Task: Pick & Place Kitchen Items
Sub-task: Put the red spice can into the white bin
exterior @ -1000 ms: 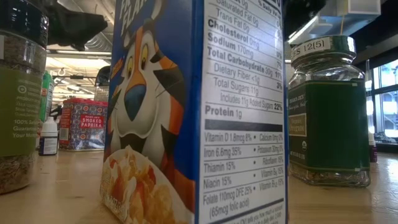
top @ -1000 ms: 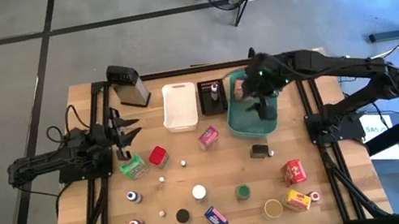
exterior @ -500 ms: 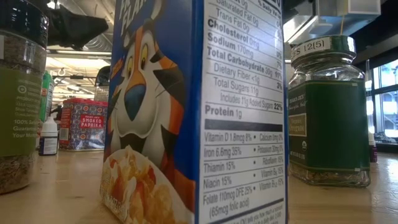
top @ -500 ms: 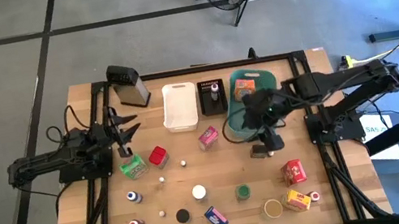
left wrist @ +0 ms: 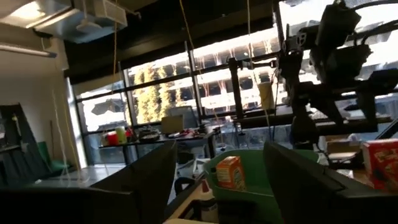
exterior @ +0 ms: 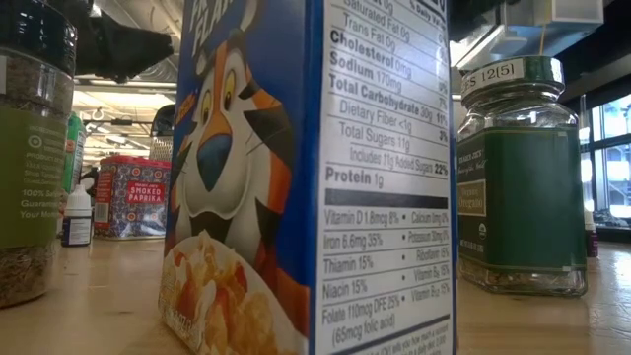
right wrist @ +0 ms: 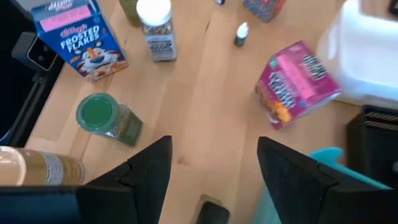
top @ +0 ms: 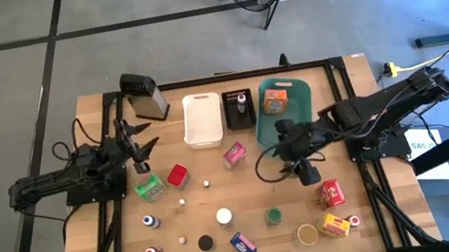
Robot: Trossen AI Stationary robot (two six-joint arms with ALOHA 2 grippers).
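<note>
Kitchen items stand scattered on the wooden table: a pink box point(top: 234, 153), a green-lidded jar point(top: 273, 216), a blue cereal box point(top: 243, 245), a red box point(top: 330, 193), a green packet point(top: 150, 188) and a red can point(top: 178, 176). An orange box point(top: 274, 100) lies in the teal basket point(top: 297, 118). My right gripper point(top: 301, 166) hangs open above the table just in front of the basket, over a small dark item point(right wrist: 213, 211); the pink box point(right wrist: 297, 84) and the green-lidded jar point(right wrist: 106, 118) lie ahead of it. My left gripper point(top: 140, 152) waits open at the table's left, holding nothing.
A white bin point(top: 203, 119), a black tray point(top: 238, 110) and a metal grater point(top: 145, 95) stand along the far side. Small bottles point(top: 149, 221) and jars point(top: 224, 216) dot the near half. In the low view the cereal box point(exterior: 306, 177) fills the foreground.
My right gripper has swung from above the teal basket toward the table's near edge and a little down, and now hangs over the bare wood in front of the basket. The orange box, first hidden under it, shows lying in the basket.
</note>
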